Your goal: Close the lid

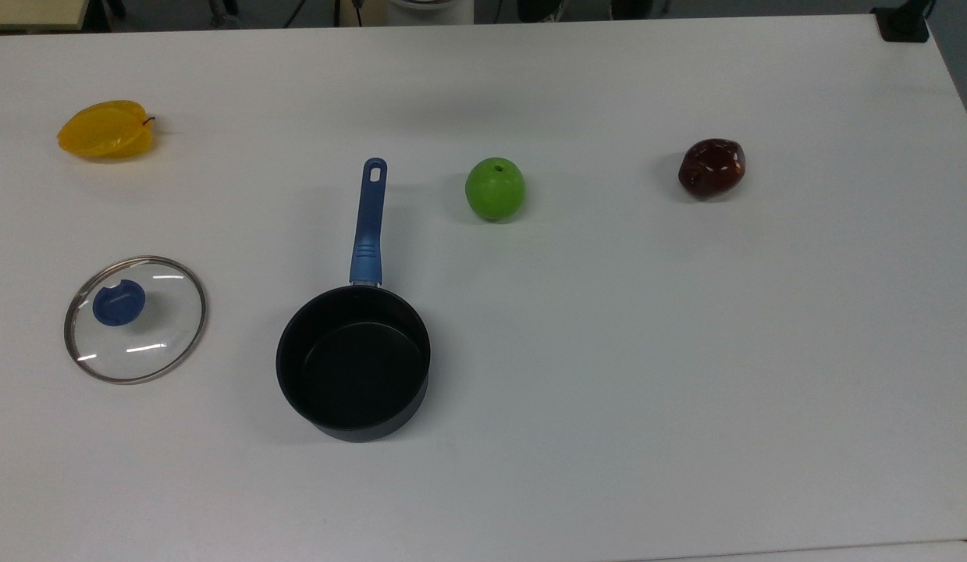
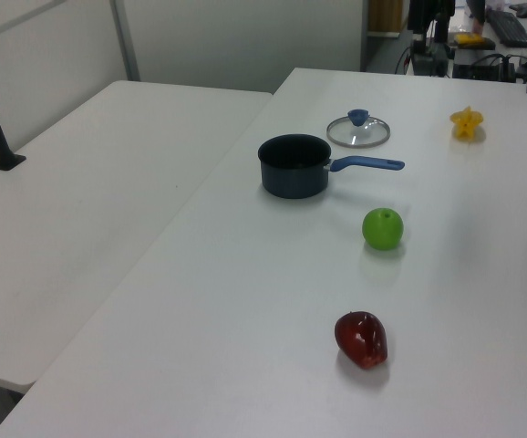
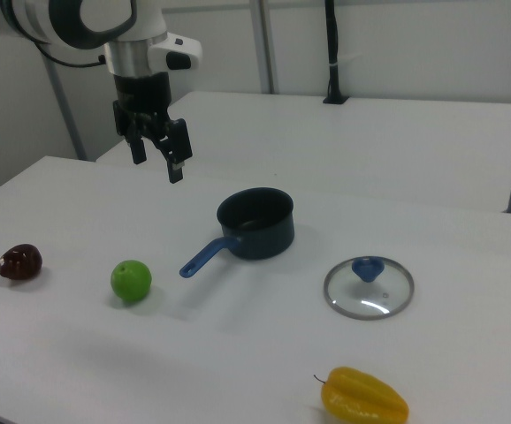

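The task is judged to be at its very start: the lid [image 1: 136,320] is seen lying flat on the table [image 1: 686,351], knob up, well apart from the saucepan [image 1: 353,361], which stands open and empty.

In the top view, going from left to right, the yellow fruit [image 1: 106,129] is found toward the far left corner of the table, the lid below it close to the left edge, then the saucepan near the middle with its blue handle pointed at the far edge, then the green apple [image 1: 495,188], and last the dark red fruit [image 1: 712,167] toward the right edge.

In the right view the claw [image 3: 156,159] is seen held high above the table, over the stretch between the dark red fruit and the saucepan, with its fingers spread wide and nothing between them.

The next move is judged to call for the claw to be carried across past the saucepan, lowered over the lid's blue knob [image 1: 119,302] and closed on it, so that the lid can be lifted and set squarely on the saucepan's rim.

The glass of the lid is hard to make out against the pale table; only the metal rim and a few glints are picked out clearly. The arm is cut off at the upper edge of the right view.
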Robot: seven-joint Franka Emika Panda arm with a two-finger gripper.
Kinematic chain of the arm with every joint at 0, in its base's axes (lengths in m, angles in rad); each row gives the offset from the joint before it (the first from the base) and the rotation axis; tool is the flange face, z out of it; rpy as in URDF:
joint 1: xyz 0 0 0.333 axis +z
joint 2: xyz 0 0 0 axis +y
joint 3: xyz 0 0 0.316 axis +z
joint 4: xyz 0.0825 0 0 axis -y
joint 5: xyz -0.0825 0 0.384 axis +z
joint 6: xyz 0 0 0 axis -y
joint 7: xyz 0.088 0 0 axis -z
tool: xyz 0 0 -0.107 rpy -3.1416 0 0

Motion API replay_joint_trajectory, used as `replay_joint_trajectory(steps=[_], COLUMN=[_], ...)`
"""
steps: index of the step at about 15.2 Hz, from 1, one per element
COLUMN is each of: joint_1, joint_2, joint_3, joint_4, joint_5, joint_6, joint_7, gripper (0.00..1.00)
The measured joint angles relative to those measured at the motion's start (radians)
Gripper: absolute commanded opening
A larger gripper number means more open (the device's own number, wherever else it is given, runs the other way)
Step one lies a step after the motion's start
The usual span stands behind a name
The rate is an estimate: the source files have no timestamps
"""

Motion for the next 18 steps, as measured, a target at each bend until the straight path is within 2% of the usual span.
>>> replay_joint_trajectory(steps=[18], joint_1=[-0.001], joint_2=[-0.013], joint_3=[-0.006], joint_4=[0.0], joint_5=[0.0], joint_6=[-0.022], joint_7=[-0.012], gripper=[1.0])
